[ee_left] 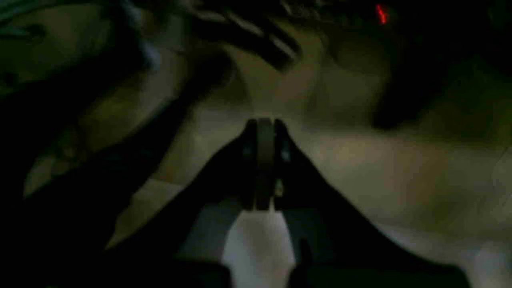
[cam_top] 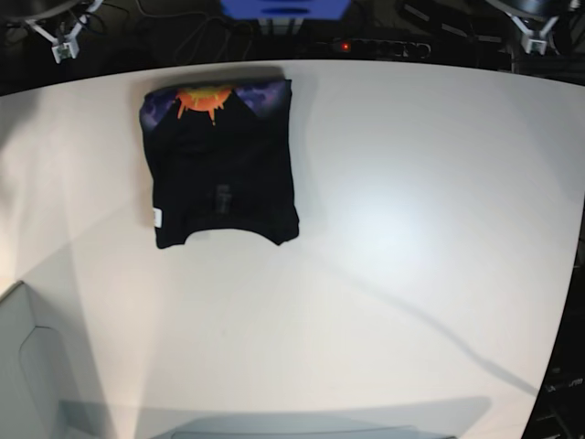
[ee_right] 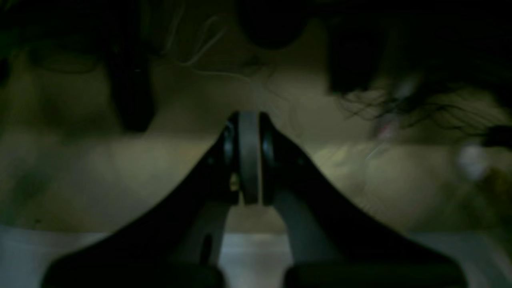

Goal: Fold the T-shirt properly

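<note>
base view: folded t-shirt (cam_top: 219, 169) on table (cam_top: 411, 229); both grippers closed, empty.

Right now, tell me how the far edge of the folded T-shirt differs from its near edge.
The far edge of the T-shirt shows an orange-and-purple print; the near edge is plain black. The far edge runs straight, while the near edge curves in at the middle. A small white label sits near the near edge only. Both lie flat on the white table.

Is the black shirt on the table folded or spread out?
Folded. The T-shirt lies as a compact rectangle on the table, no sleeves sticking out, with its orange print along the far edge.
</note>
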Motion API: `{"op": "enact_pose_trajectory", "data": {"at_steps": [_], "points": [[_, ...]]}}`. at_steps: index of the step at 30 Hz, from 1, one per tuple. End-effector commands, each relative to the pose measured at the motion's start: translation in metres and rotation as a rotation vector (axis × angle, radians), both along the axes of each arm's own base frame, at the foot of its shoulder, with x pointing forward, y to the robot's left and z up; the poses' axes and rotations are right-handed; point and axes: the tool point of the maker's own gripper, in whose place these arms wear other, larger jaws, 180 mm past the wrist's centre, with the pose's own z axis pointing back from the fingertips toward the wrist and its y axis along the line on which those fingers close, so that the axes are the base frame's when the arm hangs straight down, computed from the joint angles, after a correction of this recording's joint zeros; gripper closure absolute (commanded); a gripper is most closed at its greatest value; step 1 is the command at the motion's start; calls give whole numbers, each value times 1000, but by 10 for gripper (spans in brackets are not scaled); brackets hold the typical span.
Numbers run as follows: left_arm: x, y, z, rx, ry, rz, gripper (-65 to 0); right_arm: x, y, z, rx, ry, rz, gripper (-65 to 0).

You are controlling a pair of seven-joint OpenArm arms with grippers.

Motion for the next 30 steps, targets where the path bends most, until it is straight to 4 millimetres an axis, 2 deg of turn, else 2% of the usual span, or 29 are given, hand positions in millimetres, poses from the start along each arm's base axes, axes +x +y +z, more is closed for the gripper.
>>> {"op": "enact_pose_trajectory", "data": {"at_steps": [1,2,4,7,8,11,15,19,20,24,27,30], "points": [[-13,-3,-8,-7,28,-32,0,-10,-3,-4,6,42,24,0],[-25,-15,-20,-38,46,-40,0,-20,1,-12,29,76,21,0],[-46,-36,-39,-90,66,-14,0,-21,12,-27,70,98,21,0],[-56,-64,-67,-151,63,32,0,-34,35,-54,149,166,14,0],[-60,-75,-77,-174,68,46,0,-32,45,-65,180,181,17,0],[-59,-116,-108,-250,57,77,0,-33,72,-91,262,230,19,0],[-46,-153,-134,-317,26,91,0,-23,100,-112,346,198,1,0],[-29,-187,-158,-386,33,106,0,-22,133,-130,441,164,-1,0],[-25,-193,-164,-390,38,116,0,-21,135,-136,434,148,-23,0],[-13,-182,-178,-272,19,158,0,-12,133,-162,341,73,-143,0],[5,-171,-185,-191,-13,152,0,-6,109,-179,174,13,-241,0],[20,-167,-189,-148,-20,131,0,-7,94,-185,-16,-55,-293,0]]}}
